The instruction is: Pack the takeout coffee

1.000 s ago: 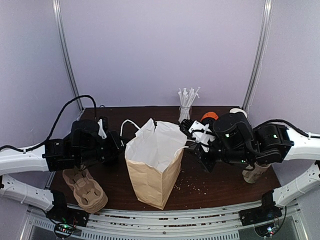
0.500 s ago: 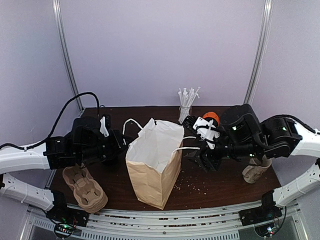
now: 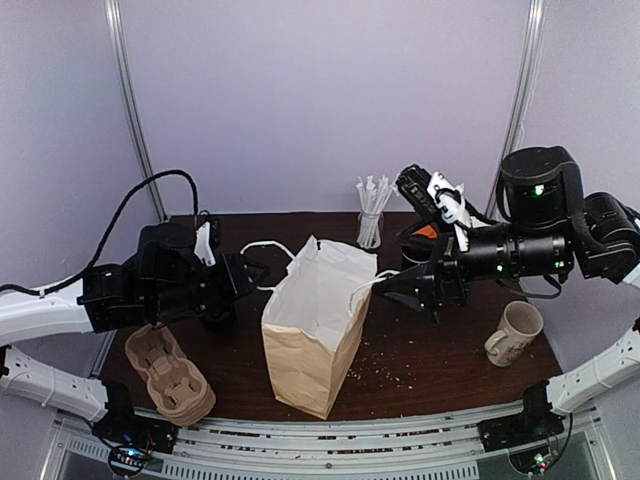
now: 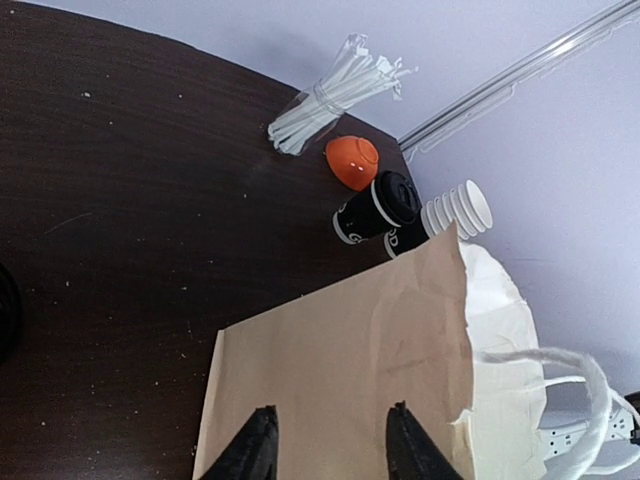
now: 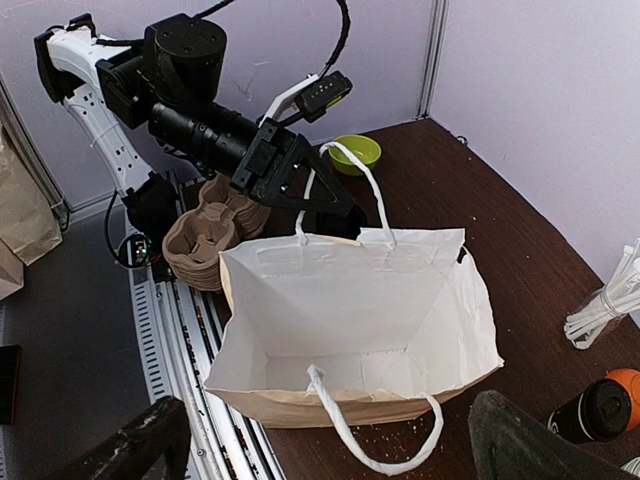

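The takeout coffee [image 4: 378,207], a black lidded cup with white print, stands at the table's far right beside an upturned orange bowl [image 4: 352,162]; it also shows in the right wrist view [image 5: 592,410]. In the top view the right arm hides it. The brown paper bag [image 3: 315,330] stands open mid-table, its white inside [image 5: 350,300] empty. My left gripper [image 4: 330,445] is open just off the bag's left side [image 4: 340,350], nothing between its fingers. My right gripper [image 5: 330,450] is wide open above the bag's right rim, whose handle [image 5: 370,440] hangs loose.
A glass of wrapped straws [image 3: 372,210] stands at the back. A stack of white paper cups [image 4: 458,210] sits by the coffee. A cream mug [image 3: 515,330] is at the right, stacked pulp cup carriers [image 3: 170,375] at front left, and a green bowl [image 5: 354,153] behind the left arm.
Both grippers opened and let go of the bag's handles. The right arm rose and drew back to the right; the left gripper pulled slightly away from the bag.
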Tool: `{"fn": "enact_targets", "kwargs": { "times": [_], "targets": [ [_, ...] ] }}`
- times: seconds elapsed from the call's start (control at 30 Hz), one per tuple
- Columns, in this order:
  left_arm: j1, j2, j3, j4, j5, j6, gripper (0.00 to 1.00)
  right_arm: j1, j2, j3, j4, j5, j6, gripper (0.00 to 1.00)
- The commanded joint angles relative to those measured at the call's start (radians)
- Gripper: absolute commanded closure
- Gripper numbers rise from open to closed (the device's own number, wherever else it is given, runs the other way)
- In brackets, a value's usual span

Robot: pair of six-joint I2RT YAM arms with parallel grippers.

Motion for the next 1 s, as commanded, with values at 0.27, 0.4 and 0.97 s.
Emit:
{"fn": "enact_targets", "kwargs": {
  "times": [0.27,0.4,0.97],
  "targets": [
    [0.005,-0.086,0.122,-0.155,0.001,0.099,0.30,0.008,-0.018,0.003,0.039,0.034,-0.005,0.00],
    [0.005,-0.135,0.158,-0.265,-0.029,0.107,0.14,0.007,-0.020,0.000,0.061,0.047,-0.011,0.00],
    [0.005,-0.239,0.188,-0.856,-0.292,-0.059,0.02,0.006,-0.019,-0.145,0.284,0.178,0.015,0.01]
  ]
}}
